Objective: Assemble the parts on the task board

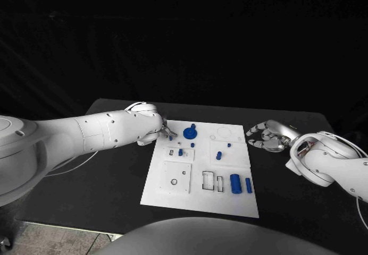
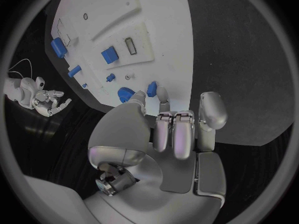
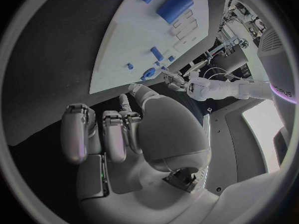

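Left hand [image 1: 157, 134] at the far left corner of the board [image 1: 178, 192], fingers curled in, fingertips [image 2: 163, 95] pointing down above the white surface just beside a small blue peg [image 2: 152, 88]. Cannot tell whether that peg is pinched or merely touched. Blue gear [image 1: 191, 130] close by, just beyond the fingertips toward the board's middle.

Right hand [image 1: 268, 137] off the board, above bare black table [image 1: 115, 186] just past the board's far right corner, fingers curled loosely inward, nothing in them. Well apart from every part.

Further out on the board: 2 small blue pieces [image 1: 181, 152] near the middle of its left half, a short blue pin [image 1: 219, 155] in the centre, a thick blue cylinder [image 1: 236, 183] and a thinner blue rod [image 1: 248, 185] lying side by side near the right edge toward the robot. Rectangular slots [image 1: 209, 180] just left of the cylinder. A raised white square with a round hole [image 1: 174, 182] in the near left quarter.

Open black table on all sides of the board, about as wide along the right edge as to the left, narrower at the far edge.
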Robot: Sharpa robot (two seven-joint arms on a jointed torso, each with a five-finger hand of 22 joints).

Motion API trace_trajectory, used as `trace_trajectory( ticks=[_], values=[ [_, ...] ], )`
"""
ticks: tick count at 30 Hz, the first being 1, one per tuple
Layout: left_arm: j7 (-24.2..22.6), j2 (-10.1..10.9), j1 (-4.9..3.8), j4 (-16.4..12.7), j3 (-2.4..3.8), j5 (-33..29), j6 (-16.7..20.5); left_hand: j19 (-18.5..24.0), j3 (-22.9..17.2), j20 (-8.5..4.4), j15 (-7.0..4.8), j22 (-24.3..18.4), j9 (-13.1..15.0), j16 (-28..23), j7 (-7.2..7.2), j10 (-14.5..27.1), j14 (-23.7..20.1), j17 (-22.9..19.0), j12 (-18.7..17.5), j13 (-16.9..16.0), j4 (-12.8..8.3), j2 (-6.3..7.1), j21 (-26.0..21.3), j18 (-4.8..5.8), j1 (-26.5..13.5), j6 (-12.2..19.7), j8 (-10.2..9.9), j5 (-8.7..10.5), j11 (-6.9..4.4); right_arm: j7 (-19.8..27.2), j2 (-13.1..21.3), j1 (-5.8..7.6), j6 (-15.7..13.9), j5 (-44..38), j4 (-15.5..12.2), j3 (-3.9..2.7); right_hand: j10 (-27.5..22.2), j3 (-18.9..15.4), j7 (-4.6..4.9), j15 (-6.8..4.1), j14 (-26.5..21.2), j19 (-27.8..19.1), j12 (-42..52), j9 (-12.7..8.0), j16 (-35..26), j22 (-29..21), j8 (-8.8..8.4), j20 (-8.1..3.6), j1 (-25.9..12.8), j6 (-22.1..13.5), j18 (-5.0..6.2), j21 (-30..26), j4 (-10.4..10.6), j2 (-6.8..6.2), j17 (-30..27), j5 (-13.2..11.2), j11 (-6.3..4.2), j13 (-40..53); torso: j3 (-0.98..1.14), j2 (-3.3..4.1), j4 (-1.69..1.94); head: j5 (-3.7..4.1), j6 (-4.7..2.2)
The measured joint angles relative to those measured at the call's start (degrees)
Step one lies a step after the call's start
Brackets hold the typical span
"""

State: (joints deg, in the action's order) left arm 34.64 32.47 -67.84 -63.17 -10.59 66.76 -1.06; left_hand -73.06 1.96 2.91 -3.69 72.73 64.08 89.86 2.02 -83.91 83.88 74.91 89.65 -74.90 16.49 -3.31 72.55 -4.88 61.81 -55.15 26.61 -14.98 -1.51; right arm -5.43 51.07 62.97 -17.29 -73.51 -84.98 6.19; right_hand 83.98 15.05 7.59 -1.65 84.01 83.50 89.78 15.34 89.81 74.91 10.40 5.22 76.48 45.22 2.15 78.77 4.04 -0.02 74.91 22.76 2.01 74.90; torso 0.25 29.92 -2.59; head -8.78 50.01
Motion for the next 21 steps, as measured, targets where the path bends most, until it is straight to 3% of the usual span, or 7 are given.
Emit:
trace_trajectory(
  ticks=[6,13,21],
  values=[
    [-0.1,-0.1,0.02,0.2,0.0,-0.1,-0.1,0.2,0.0,0.16,0.0,-0.1,-0.3,0.0,0.0,0.0,0.0,0.0,0.0,0.0,0.0,-0.21,-0.1,0.0,0.4,0.0,-0.4,-0.47,0.0,0.0,0.0,0.0,0.0,0.0,0.0,0.0,0.0,0.0,0.0,0.0,0.0,0.0,0.0,0.0,0.0,0.0,0.0,0.0,0.0,0.0,0.0,0.0,0.0,0.0,0.0,0.0,0.0,0.0,0.0,0.01,0.0,0.01,0.0],
    [-0.2,-0.1,0.03,0.2,0.01,-0.2,-0.2,0.4,0.0,0.37,0.21,0.0,-0.9,0.0,0.0,-0.1,0.2,0.0,0.0,0.0,0.0,-0.23,-0.5,-0.01,1.4,0.0,-1.6,-3.1,0.13,0.0,0.0,0.0,0.0,0.0,0.1,0.0,0.0,0.0,0.0,0.0,0.0,0.0,0.0,0.0,0.0,0.0,0.0,0.0,0.0,0.0,0.0,0.0,0.0,0.0,0.0,0.0,0.0,0.0,0.0,0.01,0.07,0.08,0.0],
    [-0.3,-0.2,0.03,0.3,0.01,-0.3,-0.2,0.4,0.2,0.37,0.21,0.1,-1.2,0.0,0.0,-0.2,0.2,0.0,0.0,0.0,-0.2,-0.47,-0.7,-0.01,2.2,0.0,-2.1,-4.47,0.21,0.0,-0.1,0.0,0.0,0.1,0.1,0.0,0.0,0.1,0.0,0.0,0.0,0.0,0.0,-0.1,0.0,0.0,0.0,0.0,0.0,0.0,0.0,0.0,0.1,0.0,0.0,0.0,0.0,0.0,-0.02,0.01,0.05,-0.01,0.0]
  ],
)
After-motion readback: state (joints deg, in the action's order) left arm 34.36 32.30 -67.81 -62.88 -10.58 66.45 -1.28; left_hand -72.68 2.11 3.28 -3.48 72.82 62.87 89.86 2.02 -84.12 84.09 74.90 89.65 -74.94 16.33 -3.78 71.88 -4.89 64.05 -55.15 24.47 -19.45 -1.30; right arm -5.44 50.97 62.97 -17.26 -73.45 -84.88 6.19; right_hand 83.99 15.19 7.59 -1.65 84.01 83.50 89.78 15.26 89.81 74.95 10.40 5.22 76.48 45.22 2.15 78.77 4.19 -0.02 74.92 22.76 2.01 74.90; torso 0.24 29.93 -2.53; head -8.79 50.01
